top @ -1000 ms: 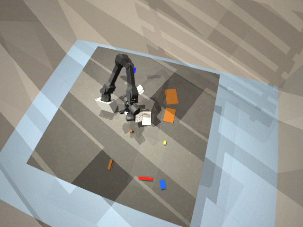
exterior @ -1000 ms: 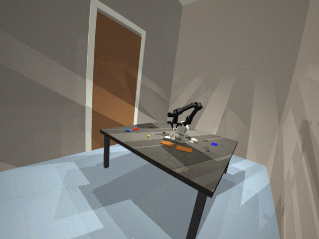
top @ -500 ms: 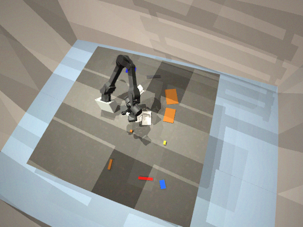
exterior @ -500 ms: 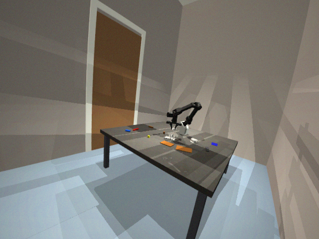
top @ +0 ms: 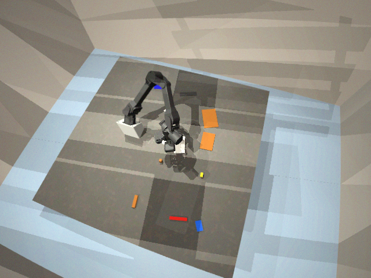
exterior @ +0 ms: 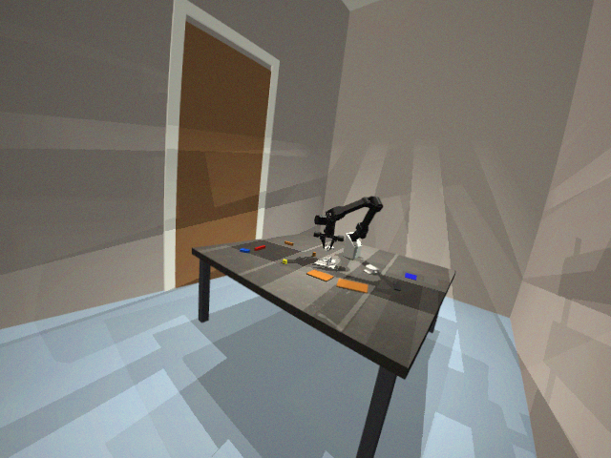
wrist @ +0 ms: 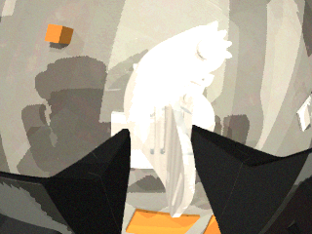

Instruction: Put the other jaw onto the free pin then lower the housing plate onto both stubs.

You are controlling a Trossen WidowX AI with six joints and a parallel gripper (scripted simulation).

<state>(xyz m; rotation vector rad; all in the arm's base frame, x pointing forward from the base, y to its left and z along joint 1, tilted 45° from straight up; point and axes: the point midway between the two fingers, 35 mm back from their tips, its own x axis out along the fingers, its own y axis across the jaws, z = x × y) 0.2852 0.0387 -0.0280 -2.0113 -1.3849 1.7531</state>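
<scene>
My gripper is shut on a white jaw. The jaw's toothed, rounded end points up and right in the wrist view, and its long tip runs down between the fingers. The gripper is raised above the white housing base, which lies on the table partly behind the held jaw. The other jaw and the pins are hard to make out in the glare. A white piece, probably the housing plate, lies apart on the table; the arm mostly hides it in the top view.
Two orange plates lie beside the base. A small orange cube and a yellow block are nearby. An orange bar, red bar and blue block lie farther off. A dark bar lies beyond the arm.
</scene>
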